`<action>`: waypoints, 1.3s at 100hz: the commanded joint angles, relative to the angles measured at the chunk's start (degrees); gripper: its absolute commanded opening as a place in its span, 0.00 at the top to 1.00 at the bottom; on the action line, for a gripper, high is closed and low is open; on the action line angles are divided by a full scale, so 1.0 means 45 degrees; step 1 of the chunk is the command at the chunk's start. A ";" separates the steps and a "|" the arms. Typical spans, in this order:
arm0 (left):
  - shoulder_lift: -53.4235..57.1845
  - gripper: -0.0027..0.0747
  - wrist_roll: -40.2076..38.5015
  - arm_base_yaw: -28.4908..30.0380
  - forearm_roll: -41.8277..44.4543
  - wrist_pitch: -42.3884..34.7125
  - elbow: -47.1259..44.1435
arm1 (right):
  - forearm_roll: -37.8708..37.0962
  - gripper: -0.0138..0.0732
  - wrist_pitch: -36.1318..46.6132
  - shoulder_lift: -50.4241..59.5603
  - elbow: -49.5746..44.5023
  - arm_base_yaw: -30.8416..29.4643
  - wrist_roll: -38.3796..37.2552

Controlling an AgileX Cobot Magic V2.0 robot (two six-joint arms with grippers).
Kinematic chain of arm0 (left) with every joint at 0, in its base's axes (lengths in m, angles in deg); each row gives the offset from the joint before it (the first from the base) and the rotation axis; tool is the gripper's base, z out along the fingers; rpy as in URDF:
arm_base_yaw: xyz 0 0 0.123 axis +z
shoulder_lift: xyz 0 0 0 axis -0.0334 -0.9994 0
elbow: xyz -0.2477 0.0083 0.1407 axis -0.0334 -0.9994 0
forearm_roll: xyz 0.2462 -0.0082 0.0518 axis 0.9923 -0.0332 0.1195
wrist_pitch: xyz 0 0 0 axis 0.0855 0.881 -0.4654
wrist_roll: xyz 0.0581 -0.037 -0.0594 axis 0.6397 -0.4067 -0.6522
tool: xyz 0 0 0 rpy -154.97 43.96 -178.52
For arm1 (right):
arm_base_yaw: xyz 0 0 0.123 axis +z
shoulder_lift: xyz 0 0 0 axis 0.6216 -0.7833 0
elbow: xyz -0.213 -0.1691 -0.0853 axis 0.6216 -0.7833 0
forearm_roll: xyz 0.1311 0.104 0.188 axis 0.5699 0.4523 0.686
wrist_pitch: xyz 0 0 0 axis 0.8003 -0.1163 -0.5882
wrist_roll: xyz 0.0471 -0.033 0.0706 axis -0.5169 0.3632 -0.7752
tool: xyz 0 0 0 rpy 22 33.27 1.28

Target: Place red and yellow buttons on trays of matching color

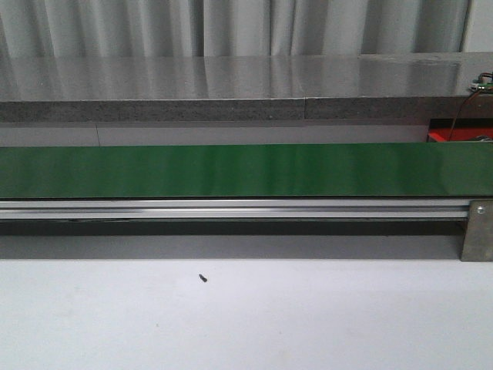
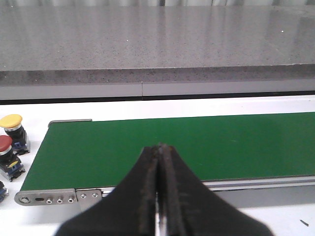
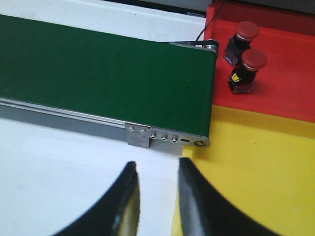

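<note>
Front view: green conveyor belt (image 1: 231, 170) runs across the frame with an aluminium rail (image 1: 231, 208) along its near edge; one small dark screw (image 1: 203, 278) lies on the white table (image 1: 308, 324); neither arm shows here. Left wrist view: left gripper (image 2: 159, 150) has its fingers pressed together with nothing between them, poised over the near edge of the belt. Beside the belt's end, on the table, stand a yellow button (image 2: 13, 130) and a red button (image 2: 8, 156), close together. Right wrist view: right gripper (image 3: 157, 169) has its fingers spread and empty, over the table just next to the yellow tray (image 3: 256, 167). Two red buttons (image 3: 244, 64) sit on the red tray (image 3: 290, 83), near the belt's end roller.
</note>
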 commanded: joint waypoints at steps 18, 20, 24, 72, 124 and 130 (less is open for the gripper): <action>-0.0089 0.97 0.0009 -0.0068 -0.0093 -0.0964 0.0375 | 0.0351 0.95 0.0684 0.0105 0.0285 0.0013 0.0066; -0.0089 0.96 0.0009 -0.0068 -0.0093 -0.0964 0.0375 | 0.0351 0.95 0.0684 0.0105 0.0285 0.0013 0.0066; -0.0089 0.92 0.0009 -0.0068 -0.0093 -0.0964 0.0375 | 0.0351 0.95 0.0684 0.0105 0.0285 0.0013 0.0066; -0.0089 0.33 0.0009 -0.0068 -0.0093 -0.0964 0.0401 | 0.0351 0.95 0.0684 0.0105 0.0285 0.0013 0.0066; -0.4627 0.33 -0.0231 0.2754 0.0037 0.1061 0.4830 | 0.0351 0.95 0.0684 0.0105 0.0285 0.0013 0.0066; -0.5355 0.33 -0.0260 0.2983 0.0175 0.1360 0.5371 | 0.0351 0.95 0.0684 0.0105 0.0285 0.0013 0.0066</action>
